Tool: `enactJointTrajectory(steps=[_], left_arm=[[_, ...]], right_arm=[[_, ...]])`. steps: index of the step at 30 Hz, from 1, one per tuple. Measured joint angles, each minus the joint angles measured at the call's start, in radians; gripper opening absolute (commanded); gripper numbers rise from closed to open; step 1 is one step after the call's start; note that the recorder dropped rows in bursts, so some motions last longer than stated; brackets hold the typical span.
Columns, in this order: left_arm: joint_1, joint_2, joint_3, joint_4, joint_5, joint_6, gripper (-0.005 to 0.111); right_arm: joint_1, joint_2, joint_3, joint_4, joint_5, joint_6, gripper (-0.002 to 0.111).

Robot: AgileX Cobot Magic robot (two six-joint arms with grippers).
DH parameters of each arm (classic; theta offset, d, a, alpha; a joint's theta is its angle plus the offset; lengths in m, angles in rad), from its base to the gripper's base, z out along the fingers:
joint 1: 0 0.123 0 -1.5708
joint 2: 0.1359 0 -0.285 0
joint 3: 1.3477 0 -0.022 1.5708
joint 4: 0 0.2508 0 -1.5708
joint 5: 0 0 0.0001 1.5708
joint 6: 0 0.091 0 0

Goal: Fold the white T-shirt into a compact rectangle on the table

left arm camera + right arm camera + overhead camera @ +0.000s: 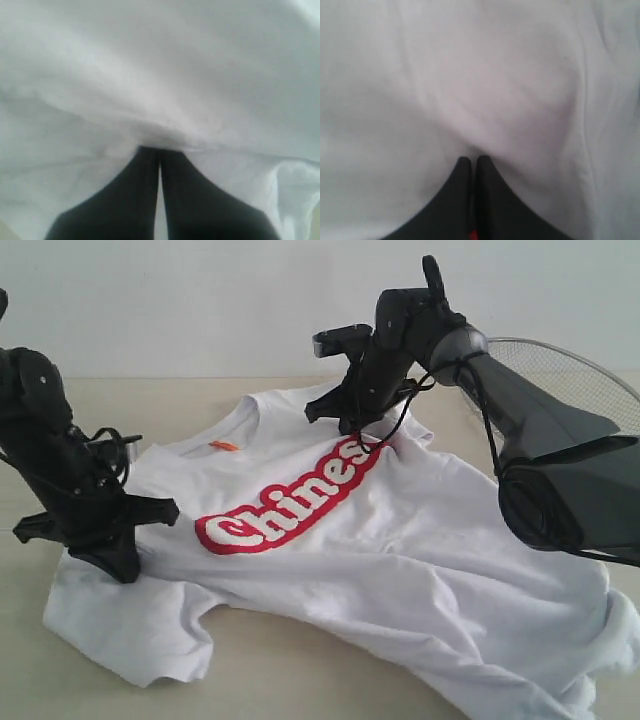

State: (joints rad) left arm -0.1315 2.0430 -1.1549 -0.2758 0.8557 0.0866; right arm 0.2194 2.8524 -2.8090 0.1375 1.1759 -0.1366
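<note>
The white short-sleeved cotton T-shirt (400, 560) runs off the bottom and right edges of the exterior view, so its lower hem cannot be seen. The black right gripper (352, 428) hides the end of the red chest lettering (290, 505). The small orange neck tag (224, 446) is too tiny to read. The silver wire-mesh basket (560, 368) sits partly behind the right arm (540, 430). Both wrist views are blurry, and cloth covers the tips of the black left gripper (160, 152).
</note>
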Motion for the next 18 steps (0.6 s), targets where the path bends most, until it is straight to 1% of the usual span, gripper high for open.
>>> enactJointTrajectory(steps=[5,8,13,18], left_arm=[[0.095,0.055,-0.122,0.077,0.01,-0.007,0.005],[0.133,0.106,-0.224,0.103,0.035,-0.007,0.005],[0.152,0.21,-0.453,0.146,0.054,0.041,0.005],[0.154,0.329,-0.692,0.18,0.087,0.074,0.005]], right_arm=[[0.0,0.0,-0.003,-0.072,0.001,0.078,0.0],[0.0,0.0,-0.005,-0.086,0.001,0.101,0.0],[0.0,0.0,-0.005,-0.096,0.001,0.124,0.0],[0.0,-0.007,-0.003,-0.108,0.008,0.155,0.0]])
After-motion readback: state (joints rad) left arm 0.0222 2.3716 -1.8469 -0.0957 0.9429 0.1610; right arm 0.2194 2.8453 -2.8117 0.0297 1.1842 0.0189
